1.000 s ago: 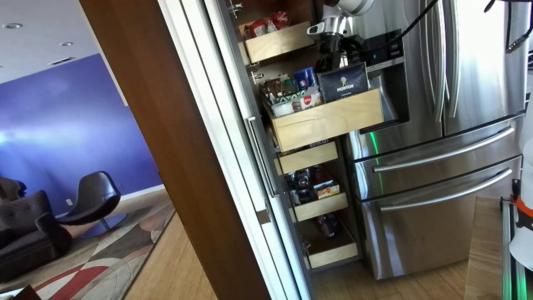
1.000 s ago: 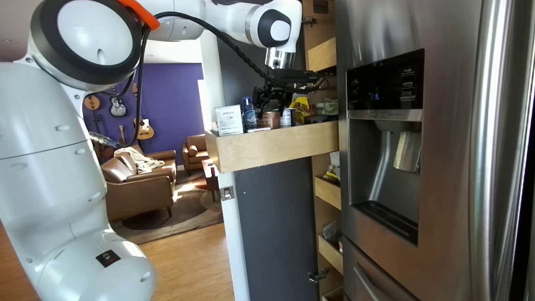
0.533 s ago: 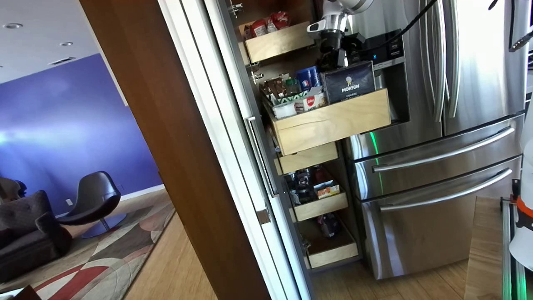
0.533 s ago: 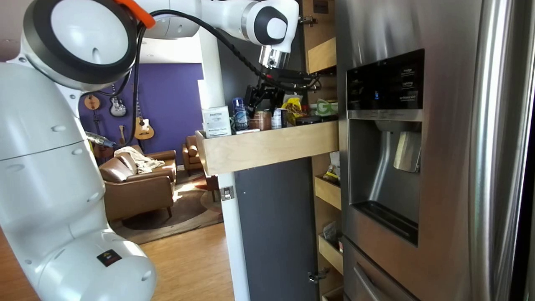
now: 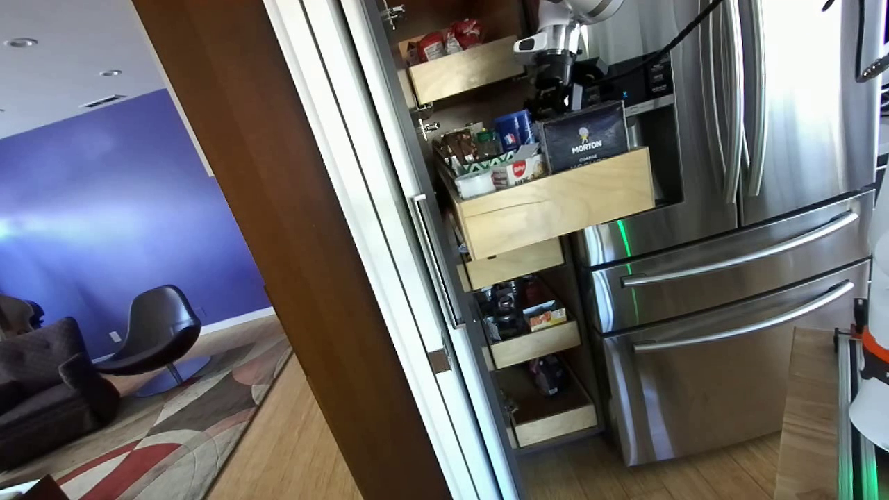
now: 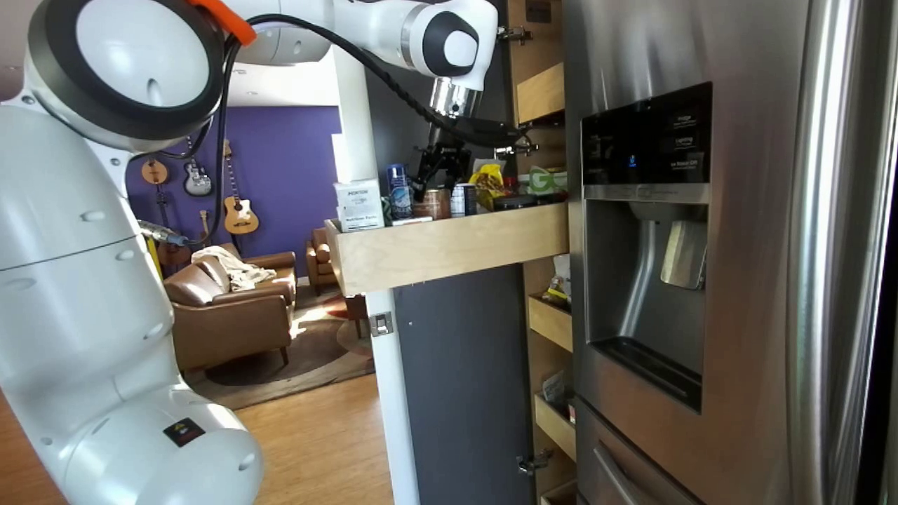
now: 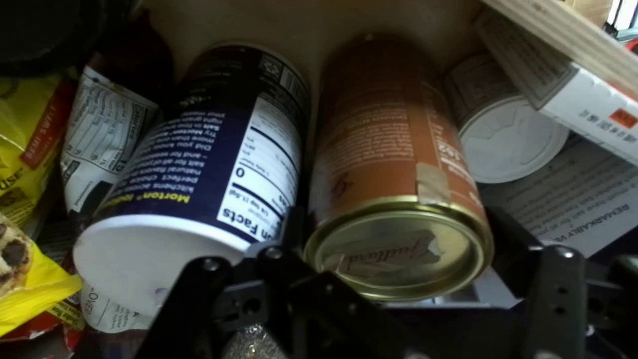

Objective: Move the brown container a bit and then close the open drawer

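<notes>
My matt fingers point(image 7: 513, 249) are carrying shiny metal screws point(image 7: 564, 253), and the brown container point(image 7: 384, 134) is wearing a smooth, satiny skin, its glossy metal rim point(image 7: 394, 204) gleaming around a scrap of torn paper point(image 7: 381, 253). The salt canister point(image 7: 214, 134) is showing me a smooth, papery wrap, while the yellow bag point(image 7: 30, 129) is shining in creased plastic. The open drawer point(image 6: 449, 247) is presenting smooth, matt, grained wood, and the refrigerator point(image 6: 754, 280) is reflecting light off its glossy steel.

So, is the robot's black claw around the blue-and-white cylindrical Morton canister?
No: in the wrist view, the claw straddles a gold-rimmed brown cylindrical tin, leaving the canister outside.
</notes>
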Robot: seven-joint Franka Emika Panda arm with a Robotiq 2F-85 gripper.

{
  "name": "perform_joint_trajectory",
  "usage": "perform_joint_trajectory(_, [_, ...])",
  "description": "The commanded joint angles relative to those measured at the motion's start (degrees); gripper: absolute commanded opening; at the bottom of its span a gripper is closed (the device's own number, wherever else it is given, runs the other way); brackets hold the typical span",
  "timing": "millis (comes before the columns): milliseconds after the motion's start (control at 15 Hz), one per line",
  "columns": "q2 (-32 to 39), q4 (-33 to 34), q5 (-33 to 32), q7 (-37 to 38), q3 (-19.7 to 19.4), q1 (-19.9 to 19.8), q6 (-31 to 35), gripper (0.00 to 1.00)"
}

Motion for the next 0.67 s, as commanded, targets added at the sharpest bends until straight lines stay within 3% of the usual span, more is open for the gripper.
perform_joint_trajectory(0, [-2.5, -2.3, -0.6, -1.7, 0.2, 0.5, 0.4, 0.99])
perform_joint_trajectory(200, [-3.7, -2.1, -1.3, 1.2, 0.3, 0.1, 1.4, 1.0])
perform_joint_trajectory(600, [-5.8, 2.2, -5.8, 19.9, -0.3, -1.2, -2.1, 1.0])
